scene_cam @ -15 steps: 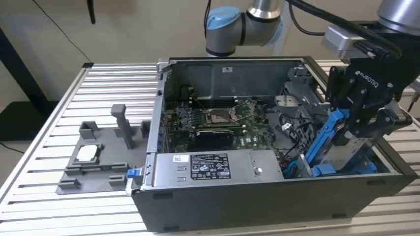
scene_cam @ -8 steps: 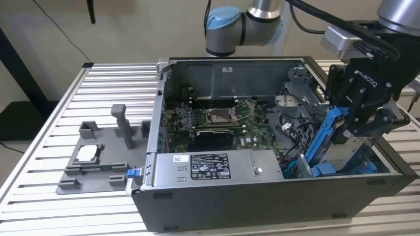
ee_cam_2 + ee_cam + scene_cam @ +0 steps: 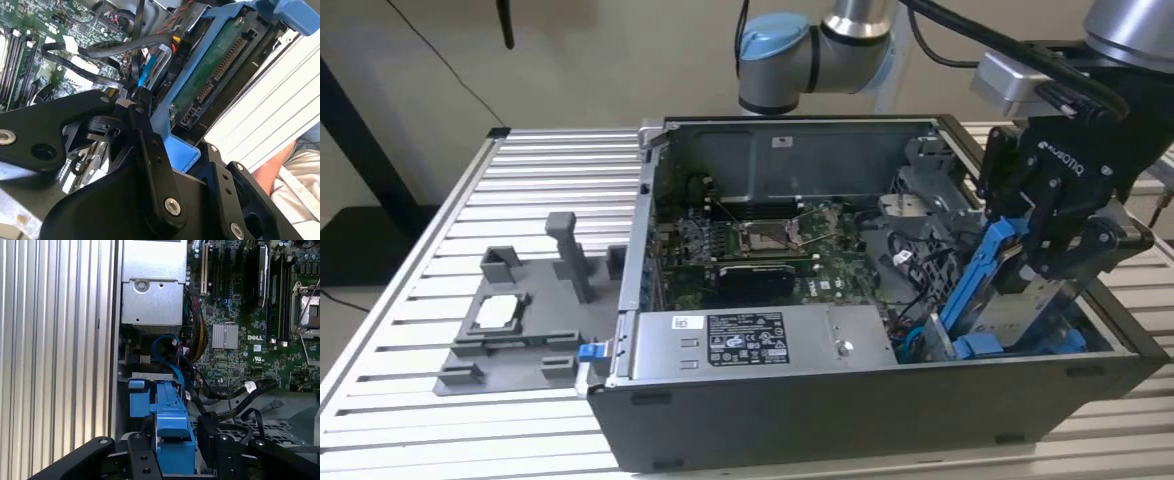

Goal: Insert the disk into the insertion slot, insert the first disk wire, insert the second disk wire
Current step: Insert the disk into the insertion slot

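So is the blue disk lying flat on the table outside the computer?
No, the pincer holds the disk standing on end inside the computer case, at the exterior view's right.

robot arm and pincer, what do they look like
The arm is silver-grey tubing with light blue joint caps and black cables along it. The pincer is black, with bolted linkage fingers and white lettering on its body.

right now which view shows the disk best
The exterior view: the disk stands on edge, most of its blue-framed length visible. The second wrist view shows its green circuit-board face; the first wrist view, its blue carrier end-on.
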`<state>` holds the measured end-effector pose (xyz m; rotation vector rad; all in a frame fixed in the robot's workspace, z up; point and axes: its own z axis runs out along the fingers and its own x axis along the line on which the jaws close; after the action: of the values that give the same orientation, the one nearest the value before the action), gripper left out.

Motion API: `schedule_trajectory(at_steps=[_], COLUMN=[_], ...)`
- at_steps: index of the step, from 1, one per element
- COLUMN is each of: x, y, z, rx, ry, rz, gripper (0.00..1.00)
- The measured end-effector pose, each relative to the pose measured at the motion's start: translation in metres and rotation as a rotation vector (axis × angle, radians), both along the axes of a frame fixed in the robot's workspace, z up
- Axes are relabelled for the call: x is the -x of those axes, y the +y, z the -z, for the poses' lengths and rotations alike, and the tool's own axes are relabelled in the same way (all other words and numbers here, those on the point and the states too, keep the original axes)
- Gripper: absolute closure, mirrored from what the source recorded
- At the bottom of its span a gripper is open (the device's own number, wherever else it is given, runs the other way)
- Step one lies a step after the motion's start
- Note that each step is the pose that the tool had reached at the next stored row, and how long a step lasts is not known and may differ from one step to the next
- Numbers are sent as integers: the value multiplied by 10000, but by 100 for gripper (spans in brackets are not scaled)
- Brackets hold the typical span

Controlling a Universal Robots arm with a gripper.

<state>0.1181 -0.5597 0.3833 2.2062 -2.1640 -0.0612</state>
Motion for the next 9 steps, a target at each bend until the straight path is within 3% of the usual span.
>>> schedule_trajectory(at_steps=[9], x=[0], y=[2], z=[0], rx=[-42], ry=[0], rz=[2], gripper=[51])
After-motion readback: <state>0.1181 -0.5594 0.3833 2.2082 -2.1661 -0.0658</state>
